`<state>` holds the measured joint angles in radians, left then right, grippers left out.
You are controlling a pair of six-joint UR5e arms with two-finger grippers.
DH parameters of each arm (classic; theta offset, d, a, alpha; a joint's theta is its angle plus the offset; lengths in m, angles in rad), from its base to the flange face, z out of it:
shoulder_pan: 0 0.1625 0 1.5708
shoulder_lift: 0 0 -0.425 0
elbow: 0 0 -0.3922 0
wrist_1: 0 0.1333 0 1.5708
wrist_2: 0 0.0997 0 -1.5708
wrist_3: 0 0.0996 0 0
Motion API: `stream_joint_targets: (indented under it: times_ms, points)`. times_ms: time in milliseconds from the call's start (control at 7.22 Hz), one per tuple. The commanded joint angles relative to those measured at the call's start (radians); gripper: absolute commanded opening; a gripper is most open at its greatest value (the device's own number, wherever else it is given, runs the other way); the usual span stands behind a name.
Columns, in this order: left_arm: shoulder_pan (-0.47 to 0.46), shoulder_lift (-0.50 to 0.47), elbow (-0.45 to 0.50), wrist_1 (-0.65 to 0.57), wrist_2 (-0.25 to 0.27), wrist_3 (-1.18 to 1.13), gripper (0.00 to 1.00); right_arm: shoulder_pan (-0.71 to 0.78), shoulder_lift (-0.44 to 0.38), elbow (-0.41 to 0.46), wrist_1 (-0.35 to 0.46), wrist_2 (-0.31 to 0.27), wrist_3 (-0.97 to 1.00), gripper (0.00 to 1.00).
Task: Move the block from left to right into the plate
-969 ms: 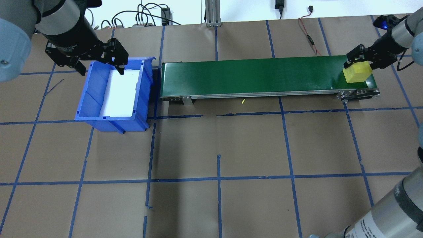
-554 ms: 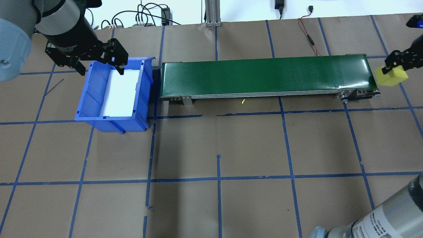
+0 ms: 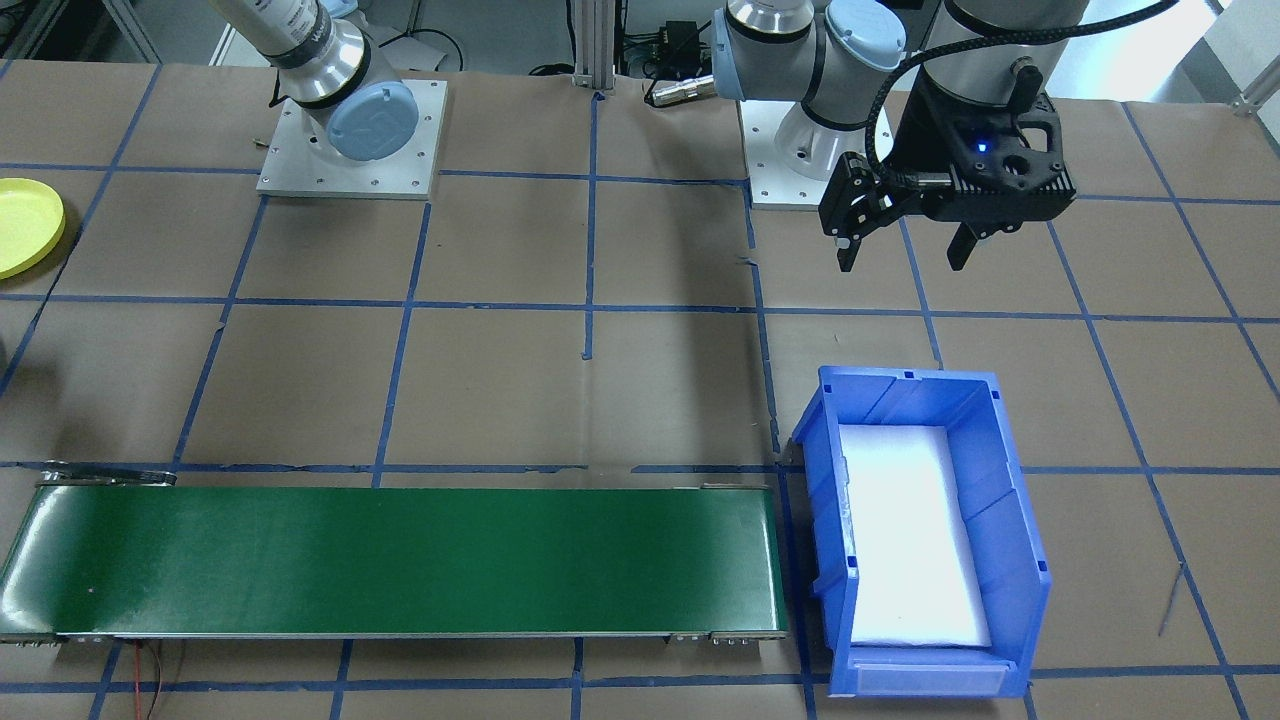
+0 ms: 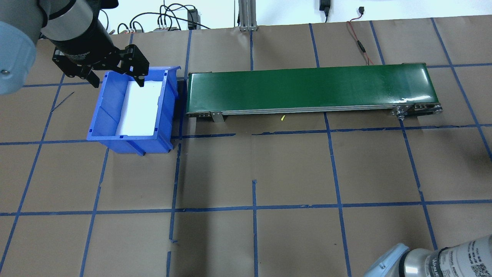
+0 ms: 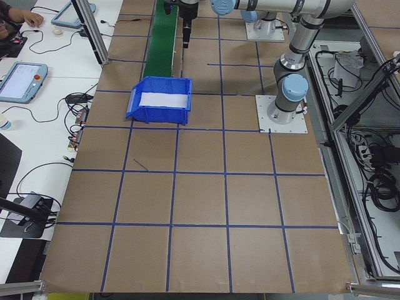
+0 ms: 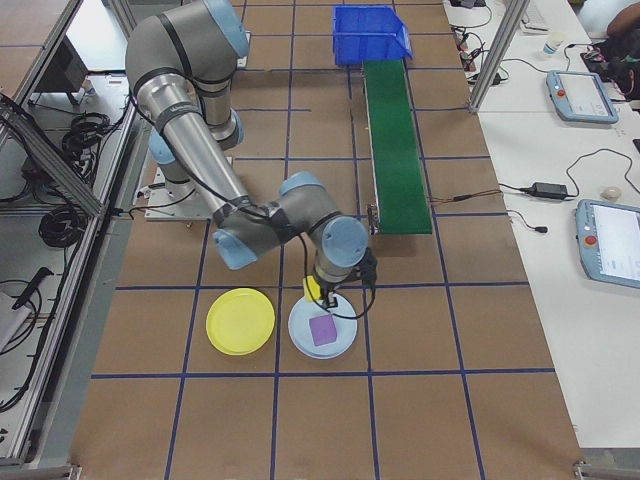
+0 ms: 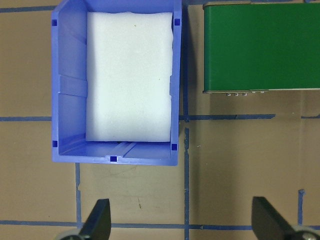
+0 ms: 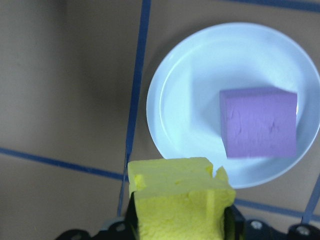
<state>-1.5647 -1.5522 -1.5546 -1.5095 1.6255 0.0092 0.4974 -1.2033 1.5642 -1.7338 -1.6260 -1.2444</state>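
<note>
Foam, light and squashy: the yellow block [image 8: 180,200] is riding clamped in the right pincer [image 8: 177,225], hovering beside the pale plate [image 8: 235,100], while the left pincer [image 3: 905,240] is hanging apart, empty.

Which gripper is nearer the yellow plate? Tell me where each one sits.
Right. The right gripper, holding the yellow block, hovers by the pale blue plate beside the yellow plate. The left gripper hangs over the blue bin, far off.
</note>
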Motion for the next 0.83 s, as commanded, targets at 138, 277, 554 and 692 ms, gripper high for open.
stream_joint_targets:
  times_ms: [138,277,554,692]
  points:
    - [0.002,0.000,0.001,0.002,-0.001,0.000,1.00,-0.251,-0.009,0.225,-0.166,-0.008,-0.179,0.50]
    - [0.002,0.000,0.001,0.002,-0.001,0.000,1.00,-0.260,-0.010,0.258,-0.252,-0.008,-0.191,0.62]
    - [0.002,0.000,-0.001,0.000,-0.001,0.000,1.00,-0.260,-0.010,0.258,-0.254,-0.012,-0.190,1.00]
    - [0.002,0.000,-0.001,0.000,-0.001,0.000,1.00,-0.260,-0.013,0.254,-0.251,-0.020,-0.176,1.00]
